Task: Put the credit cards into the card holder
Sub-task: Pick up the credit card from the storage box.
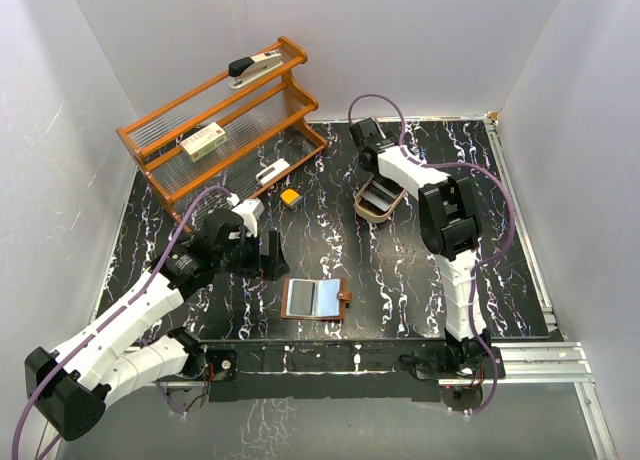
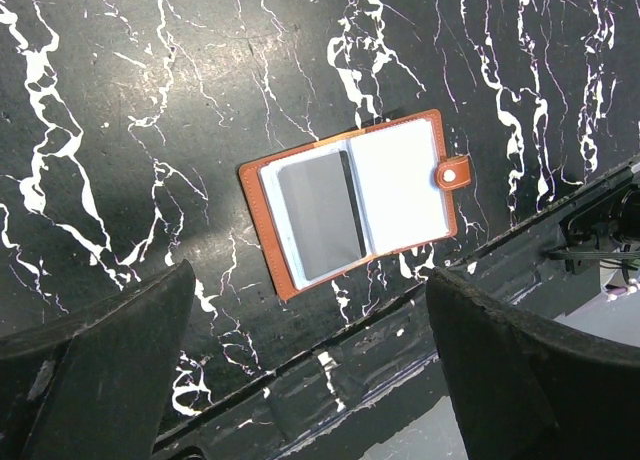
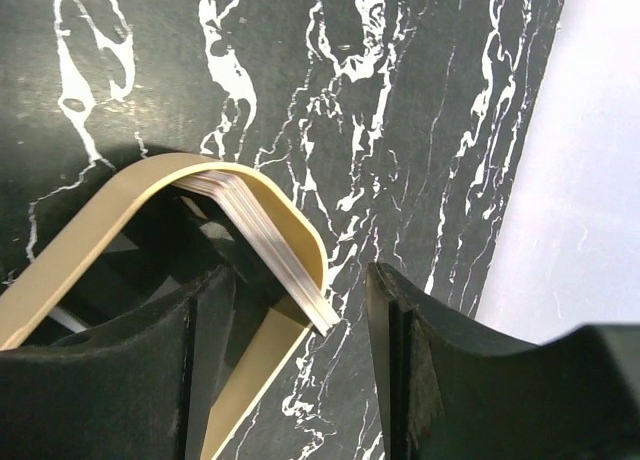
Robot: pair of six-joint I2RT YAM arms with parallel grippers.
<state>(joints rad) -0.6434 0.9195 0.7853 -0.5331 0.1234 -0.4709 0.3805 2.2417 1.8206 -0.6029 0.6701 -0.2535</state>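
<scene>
Here, card holder (image 1: 316, 299) flat open, long axis left-right, tab (image 1: 347, 298) rightward.

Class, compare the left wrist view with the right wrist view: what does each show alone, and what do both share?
Left wrist only: the open card holder with one grey card inside. Right wrist only: the tan tray with a stack of cards resting against its rim. Both: the black marbled table, and an open hand at the bottom, left hand or right hand.
</scene>
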